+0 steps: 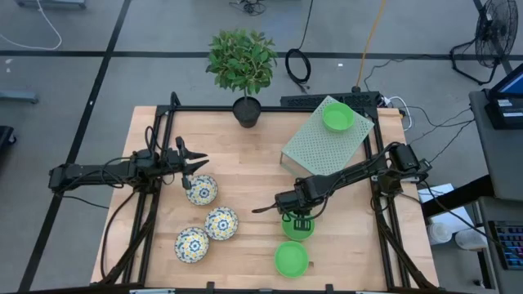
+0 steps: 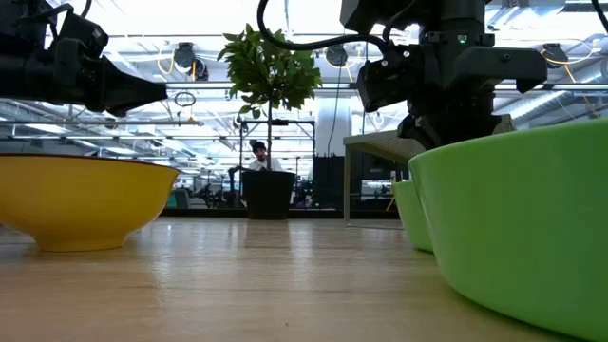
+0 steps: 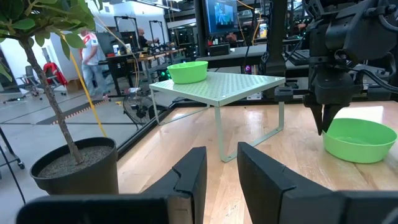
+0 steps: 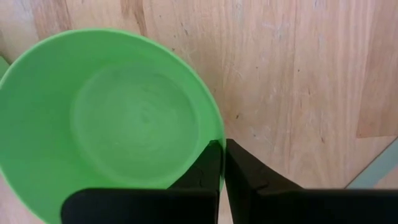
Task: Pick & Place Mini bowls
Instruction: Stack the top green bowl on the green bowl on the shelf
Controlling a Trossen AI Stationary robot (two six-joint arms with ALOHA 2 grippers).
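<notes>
So the right end effector (image 4: 222, 163) is clamped onto the rim of a green mini bowl (image 1: 297, 226), fingers pinched together with the thin wall between them, one finger inside and one outside. That bowl sits upright on the table (image 1: 253, 237), mouth facing up, just in front of the green perforated riser (image 1: 323, 140). It's round, so no real long axis to speak of.

Count of green bowls: three. The gripped one, a second green bowl (image 1: 291, 259) just past it toward the table's front edge, also mouth up, and a third green bowl (image 1: 337, 117) sitting on top of the riser near its back corner.

Patterned white bowls: also three, all upright, clustered well off to the left of the riser. One patterned bowl (image 1: 201, 189) is right by the left end effector (image 1: 200, 161), the next patterned bowl (image 1: 221, 222) and the last patterned bowl (image 1: 192, 243) are touching or nearly so, further toward the front.

The left end effector hovers above the table with its fingers (image 3: 189, 180) a bit apart, holding nothing.

A black plant pot (image 1: 247, 111) with a leafy little tree stands at the back edge, left of the riser.
</notes>
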